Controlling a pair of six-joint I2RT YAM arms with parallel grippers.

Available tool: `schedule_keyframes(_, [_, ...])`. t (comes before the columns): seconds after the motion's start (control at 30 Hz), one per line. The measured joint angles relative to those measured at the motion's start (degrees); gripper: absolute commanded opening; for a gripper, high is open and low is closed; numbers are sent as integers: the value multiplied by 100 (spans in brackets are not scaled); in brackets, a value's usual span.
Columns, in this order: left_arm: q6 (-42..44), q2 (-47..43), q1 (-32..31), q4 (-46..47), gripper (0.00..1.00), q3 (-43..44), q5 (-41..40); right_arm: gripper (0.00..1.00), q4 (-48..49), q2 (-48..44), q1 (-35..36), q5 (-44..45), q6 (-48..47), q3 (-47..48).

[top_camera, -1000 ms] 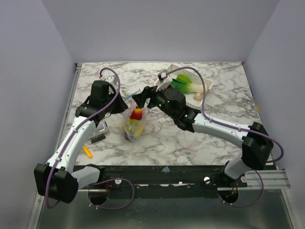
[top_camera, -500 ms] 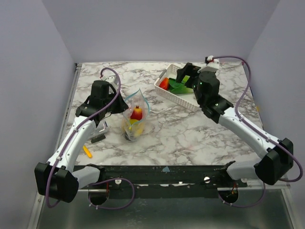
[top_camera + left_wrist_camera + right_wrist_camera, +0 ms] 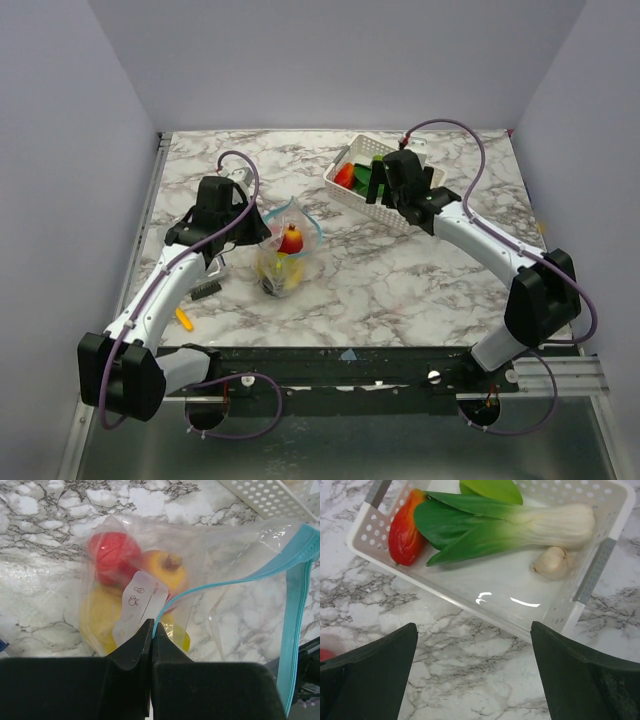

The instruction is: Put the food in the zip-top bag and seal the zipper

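Marbled table (image 3: 400, 290), zip-top bag (image 3: 280, 265), white basket (image 3: 365, 203), small orange piece (image 3: 183, 318) near left edge

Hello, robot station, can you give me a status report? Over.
Left gripper shut on zip-top bag edge, zipper open, fruit inside. Right gripper open over basket; bok choy, red piece, garlic waiting there. Nothing seen in the way.

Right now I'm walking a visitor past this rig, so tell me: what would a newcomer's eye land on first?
First the clear zip-top bag mid-table, bulging with red and yellow food, its blue zipper mouth gaping while the left gripper pinches its edge. Then the white basket at the far right, holding a bok choy, a red vegetable and a garlic bulb, with the right gripper open above its near rim.
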Motion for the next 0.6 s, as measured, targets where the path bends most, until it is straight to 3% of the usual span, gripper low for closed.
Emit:
schedule_keyframes(0.27, [35, 203, 0, -417, 0, 208, -94, 99, -417, -190, -83, 57, -22, -31])
schedule_keyframes(0.43, [35, 365, 0, -446, 0, 229, -105, 99, -695, 354, -188, 109, -240, 278])
schedule_keyframes(0.53, [72, 463, 0, -562, 0, 372, -164, 96, -898, 750, -323, 31, -345, 592])
schedule_keyframes(0.6, [96, 459, 0, -557, 0, 409, -199, 88, -1117, 916, -455, -127, -352, 815])
